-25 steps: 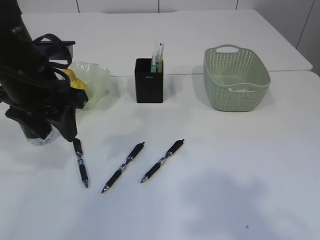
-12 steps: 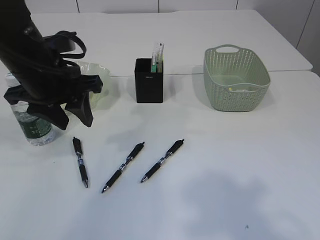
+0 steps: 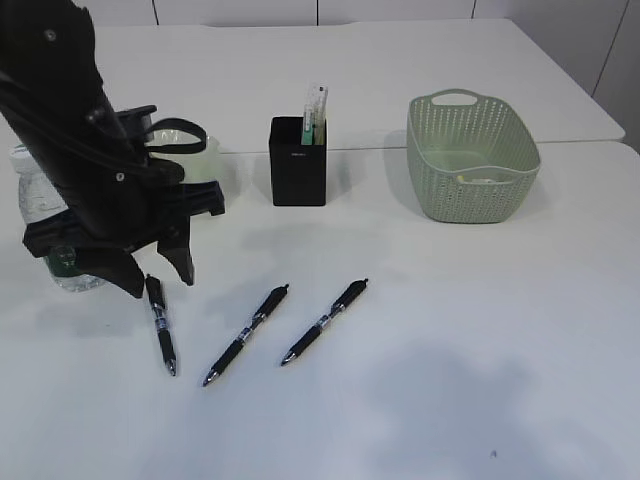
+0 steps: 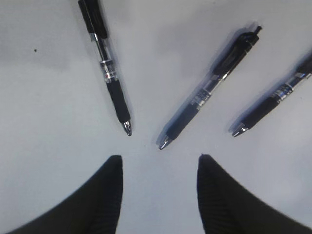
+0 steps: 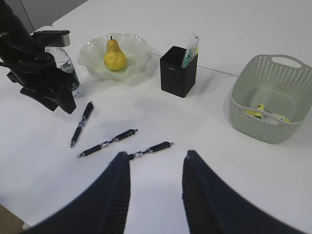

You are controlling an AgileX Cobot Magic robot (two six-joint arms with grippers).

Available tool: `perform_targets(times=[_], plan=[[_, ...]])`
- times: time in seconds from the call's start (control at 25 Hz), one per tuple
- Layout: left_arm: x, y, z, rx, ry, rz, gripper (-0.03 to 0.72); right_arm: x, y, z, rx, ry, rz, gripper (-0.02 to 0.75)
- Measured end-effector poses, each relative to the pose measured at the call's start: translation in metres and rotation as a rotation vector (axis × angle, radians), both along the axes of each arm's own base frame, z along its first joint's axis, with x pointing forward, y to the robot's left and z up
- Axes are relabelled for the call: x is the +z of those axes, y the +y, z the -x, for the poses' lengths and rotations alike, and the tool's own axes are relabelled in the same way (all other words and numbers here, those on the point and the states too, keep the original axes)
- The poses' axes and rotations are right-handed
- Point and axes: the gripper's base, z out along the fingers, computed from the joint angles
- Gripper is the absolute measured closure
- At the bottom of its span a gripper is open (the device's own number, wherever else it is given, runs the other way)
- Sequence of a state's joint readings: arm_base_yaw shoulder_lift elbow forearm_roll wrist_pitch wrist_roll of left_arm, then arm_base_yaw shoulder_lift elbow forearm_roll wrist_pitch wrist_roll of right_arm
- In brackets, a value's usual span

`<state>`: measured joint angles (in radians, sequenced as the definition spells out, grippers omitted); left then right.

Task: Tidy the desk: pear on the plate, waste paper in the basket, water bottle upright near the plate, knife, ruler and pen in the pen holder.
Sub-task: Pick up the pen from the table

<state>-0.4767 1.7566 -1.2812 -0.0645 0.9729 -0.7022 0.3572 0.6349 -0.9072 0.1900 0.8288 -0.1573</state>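
Three black pens lie on the desk (image 3: pixel 480 330): left pen (image 3: pixel 160 325) (image 4: pixel 107 73), middle pen (image 3: pixel 247 333) (image 4: pixel 209 87), right pen (image 3: pixel 325 321) (image 4: pixel 278 95). My left gripper (image 3: pixel 160 278) (image 4: pixel 159 158) hangs open and empty over the left pen's upper end. The water bottle (image 3: pixel 45 205) (image 5: pixel 68 66) stands upright behind that arm, beside the plate (image 5: pixel 92 51), which holds the pear (image 5: pixel 115 54). The pen holder (image 3: pixel 298 160) (image 5: pixel 178 70) holds the clear ruler (image 5: pixel 193 43) and a green pen; the knife is not distinguishable. My right gripper (image 5: pixel 156 154) is open and empty, high above the desk's front.
The basket (image 3: pixel 470 170) (image 5: pixel 253 122) stands at the right with waste paper (image 5: pixel 265 113) inside. The left arm (image 3: pixel 90 170) hides most of the plate in the exterior view. A seam between two tabletops runs behind the holder.
The left gripper left the bottle standing upright, lifted and swung right, then came down and forward over the left pen's upper end. The right gripper has not changed.
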Motion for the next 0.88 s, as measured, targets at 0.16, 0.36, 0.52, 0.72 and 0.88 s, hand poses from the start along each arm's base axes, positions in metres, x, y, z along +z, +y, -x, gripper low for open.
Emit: perform_targets(times=[0.16,0.36,0.52,0.72,0.88], plan=[[-0.011,-0.003,-0.004,0.046,0.014,-0.019,0.34,0.0,0.001,0.001,0.006,0.008,-0.014,0.438],[-0.023,-0.004,-0.007,0.048,0.024,-0.049,0.34,0.0,0.002,0.001,0.012,0.013,-0.027,0.438],[-0.032,-0.003,-0.01,0.037,0.032,-0.081,0.34,0.0,0.002,0.001,0.013,0.015,-0.028,0.438],[-0.042,-0.001,-0.015,0.036,0.028,-0.125,0.34,0.0,0.002,0.001,0.013,0.015,-0.028,0.438],[-0.046,0.0,-0.02,0.052,-0.009,-0.148,0.34,0.0,0.002,0.001,0.014,0.018,-0.03,0.438]])
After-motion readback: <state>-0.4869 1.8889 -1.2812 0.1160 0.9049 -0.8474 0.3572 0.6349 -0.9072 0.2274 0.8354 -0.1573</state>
